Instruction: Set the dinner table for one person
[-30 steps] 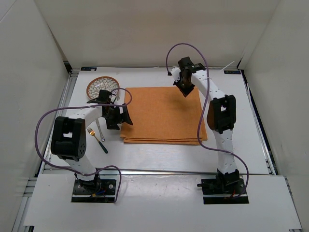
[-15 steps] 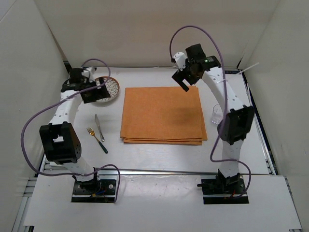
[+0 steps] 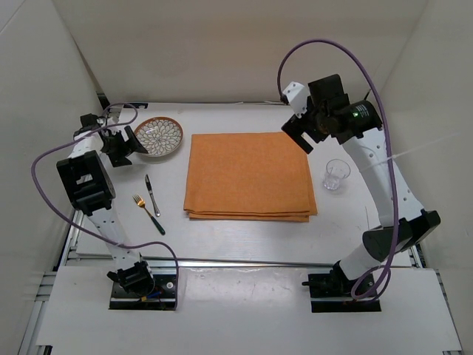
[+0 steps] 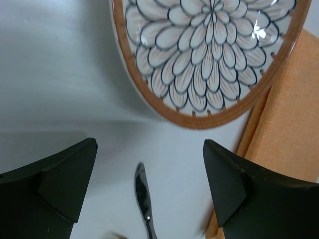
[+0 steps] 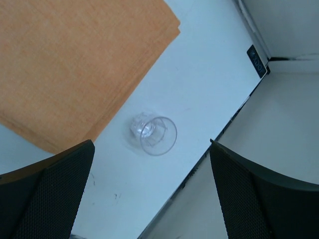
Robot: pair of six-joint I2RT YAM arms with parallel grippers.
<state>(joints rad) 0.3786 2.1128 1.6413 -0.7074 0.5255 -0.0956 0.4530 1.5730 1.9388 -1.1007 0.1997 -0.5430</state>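
The dinner table (image 3: 244, 237) is a white top with white walls. An orange placemat (image 3: 250, 176) lies at its middle. A flower-patterned plate (image 3: 158, 137) sits off the mat's far left corner, with a knife (image 3: 151, 194) and a fork (image 3: 148, 213) nearer me. A clear glass (image 3: 335, 175) stands upright right of the mat. My left gripper (image 3: 122, 145) hovers open just left of the plate; the left wrist view shows the plate (image 4: 209, 55) and knife (image 4: 143, 199) below it. My right gripper (image 3: 303, 134) hangs open high over the mat's far right corner, with the glass (image 5: 154, 133) below.
A white wall runs close along the glass's right side (image 5: 279, 149). The left arm's elbow (image 3: 87, 185) stands by the left wall, beside the fork. Purple cables loop above both arms.
The left arm swung from the placemat's left edge out to the left of the plate. The right arm rose and moved right off the mat's far edge, and the glass came into sight.
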